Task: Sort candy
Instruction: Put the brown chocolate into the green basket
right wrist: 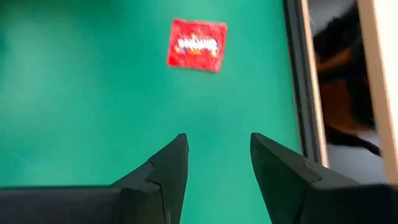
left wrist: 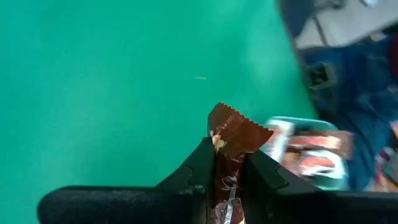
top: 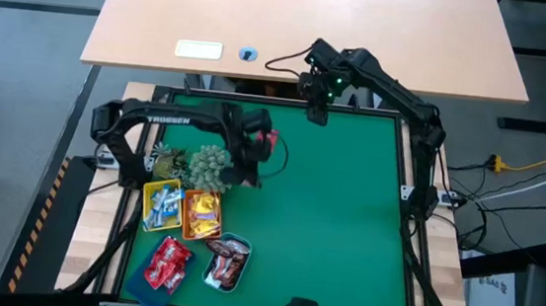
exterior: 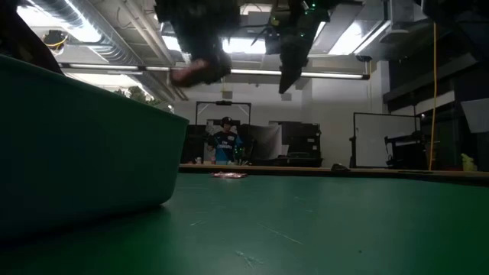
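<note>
Left wrist view: brown bar [left wrist: 231, 140] lengthwise between left gripper [left wrist: 227, 171] fingers [left wrist: 198, 168].

The left arm [top: 172, 120] bears the white word "TROSSEN".

This is a robotics lab or workshop, not a home. At the centre of the high view a green work mat [top: 327, 217] sits inside a dark metal frame [top: 420, 166], with two dark robot arms mounted at its edges. At the top of that frame stands a plain light-wood table [top: 363, 32], and loose cables [top: 509, 169] trail over the grey floor at the right. The low view looks across the mat into a large hall: exposed ceiling ducts [exterior: 99, 38] at upper left, strip lights [exterior: 306, 72] across the top, framed panels [exterior: 382, 137] at the right, and a person [exterior: 225, 141] standing at a bench in the middle distance.
</note>
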Action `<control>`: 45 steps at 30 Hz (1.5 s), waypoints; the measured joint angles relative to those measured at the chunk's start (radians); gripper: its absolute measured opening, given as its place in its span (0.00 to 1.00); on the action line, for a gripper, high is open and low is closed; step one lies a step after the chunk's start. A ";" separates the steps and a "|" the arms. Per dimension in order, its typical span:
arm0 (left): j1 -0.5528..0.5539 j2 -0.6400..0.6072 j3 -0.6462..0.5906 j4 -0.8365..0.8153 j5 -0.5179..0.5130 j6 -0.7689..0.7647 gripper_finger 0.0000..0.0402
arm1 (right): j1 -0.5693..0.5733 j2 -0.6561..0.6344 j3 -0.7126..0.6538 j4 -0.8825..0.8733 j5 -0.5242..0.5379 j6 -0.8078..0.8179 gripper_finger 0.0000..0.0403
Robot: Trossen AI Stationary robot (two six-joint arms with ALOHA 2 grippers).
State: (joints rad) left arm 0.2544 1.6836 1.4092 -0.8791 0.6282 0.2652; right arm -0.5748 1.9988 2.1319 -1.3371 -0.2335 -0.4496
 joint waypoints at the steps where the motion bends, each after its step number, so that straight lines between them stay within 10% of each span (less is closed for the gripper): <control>1: -0.030 -0.001 0.001 0.000 0.004 -0.015 0.11 | -0.004 0.004 0.000 0.016 -0.024 0.000 0.43; 14: -0.400 0.017 0.000 0.047 -0.064 -0.256 0.11 | -0.001 0.056 0.000 0.072 -0.100 -0.032 0.43; 23: -0.586 0.018 0.000 0.087 -0.422 -0.580 0.15 | -0.001 0.084 0.000 0.074 -0.111 -0.030 0.43; 45: -0.669 0.142 0.000 0.156 -0.445 -0.741 0.20 | 0.008 0.084 0.000 0.080 -0.154 0.007 0.43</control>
State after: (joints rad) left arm -0.4149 1.8259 1.4090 -0.7235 0.1831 -0.4754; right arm -0.5667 2.0823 2.1315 -1.2572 -0.3872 -0.4422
